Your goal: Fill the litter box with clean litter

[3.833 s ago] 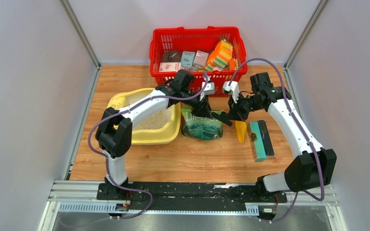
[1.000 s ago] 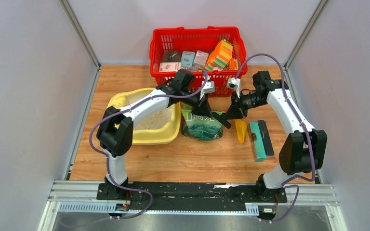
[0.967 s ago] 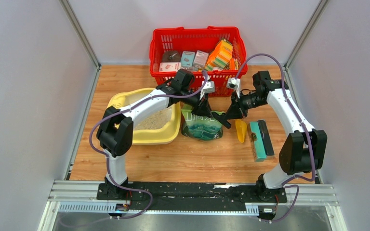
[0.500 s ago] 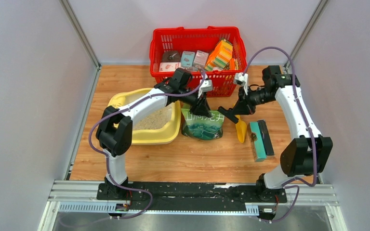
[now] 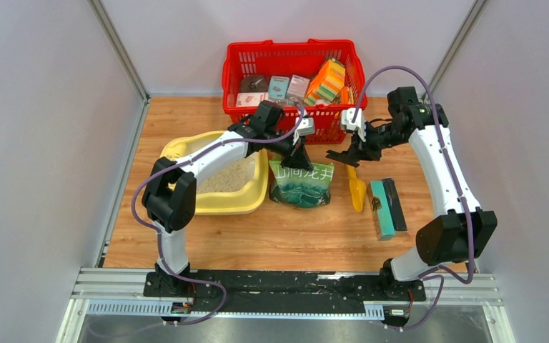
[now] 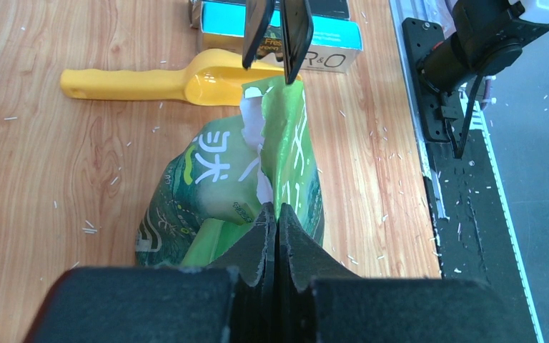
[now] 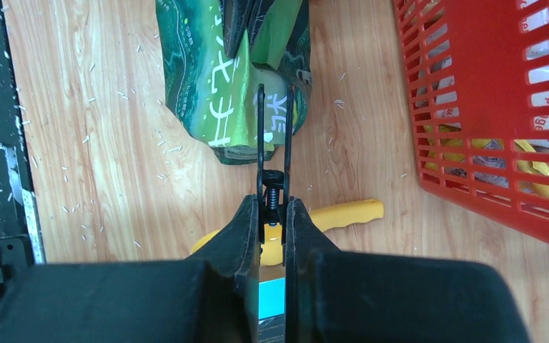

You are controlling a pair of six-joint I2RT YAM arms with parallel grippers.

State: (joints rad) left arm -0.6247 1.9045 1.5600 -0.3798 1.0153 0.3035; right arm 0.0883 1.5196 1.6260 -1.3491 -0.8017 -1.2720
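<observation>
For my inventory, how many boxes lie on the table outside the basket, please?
2: a teal box and a dark box side by side, right of the yellow scoop.

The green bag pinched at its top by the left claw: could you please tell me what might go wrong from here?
1. The left claw grips only a thin fold of the green bag, whose top looks torn open; lifting could tear it further or let it slip.
2. If the bag tips, its contents would likely land on the table, not in the litter box beside it.
</observation>
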